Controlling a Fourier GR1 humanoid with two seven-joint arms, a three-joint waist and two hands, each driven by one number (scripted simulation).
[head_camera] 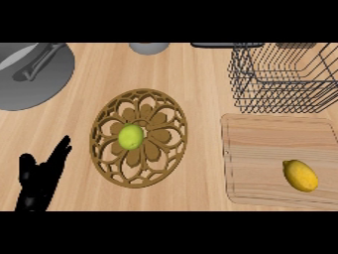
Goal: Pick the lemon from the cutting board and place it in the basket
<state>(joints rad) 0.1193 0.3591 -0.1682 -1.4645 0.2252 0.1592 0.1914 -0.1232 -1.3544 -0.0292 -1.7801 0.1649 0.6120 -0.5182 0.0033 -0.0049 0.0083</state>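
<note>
A yellow lemon (pixel 301 175) lies on the wooden cutting board (pixel 274 144) at the lower right, near the board's front edge. Behind the board stands a black wire basket (pixel 292 77) at the upper right, with nothing visible inside. My left hand (pixel 39 176) shows at the lower left, open with fingers straight and pointing up, resting far from the lemon. My right hand is out of the picture.
A round brown fretwork trivet (pixel 107 130) lies mid-counter with a green lime (pixel 131 136) on its middle. A grey pan with a handle (pixel 21 74) sits at the upper left. A grey round object (pixel 149 47) is at the top edge.
</note>
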